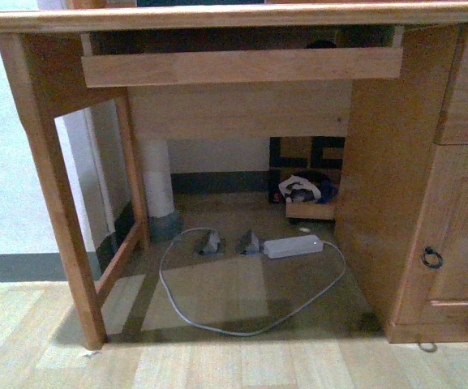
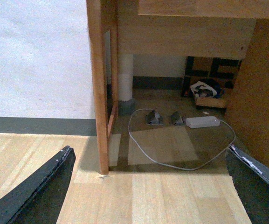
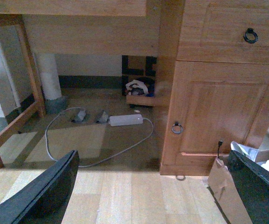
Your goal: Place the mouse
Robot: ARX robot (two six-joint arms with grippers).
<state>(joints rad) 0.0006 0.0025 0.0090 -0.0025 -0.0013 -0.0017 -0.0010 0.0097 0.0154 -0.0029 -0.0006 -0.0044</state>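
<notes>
Light brown wooden desk [image 1: 217,16]: upright, square to the front camera; knee space open beneath.
Pull-out wooden tray [image 1: 242,66]: drawn forward under the desktop, front board level.
Small matte black oval mouse [image 1: 321,43]: judged to be the dark dome peeping over the tray's front board, toward the tray's right end; mostly hidden and in shadow; absent from both wrist views.
Long axis of mouse: cannot tell; only the crown visible.
Left gripper [image 2: 148,149]: apart, black fingers [image 2: 36,191] spread wide, nothing between but floor; low, in front of the desk's left leg.
Right gripper [image 3: 152,154]: apart, spread as wide, empty; low, in front of the cupboard side.
Mouse from grippers: above and ahead of both, up at tray height, while both wrist cameras look at the floor under the desk; neither arm in the front view.
Nearer arm: right, by judgement, given the mouse's place at the tray's right end.
White rectangular power adapter [image 1: 293,246]: flat on the floor under the desk; not the task's thing.
Grey cable [image 1: 217,322]: looped on the floor, running from the adapter.
Wooden cupboard door with black ring pull [image 1: 432,258]: shut, right of the knee space.
Next move, by judgement: a rise to tray height before any grasp; risk of striking the tray's front board.
</notes>
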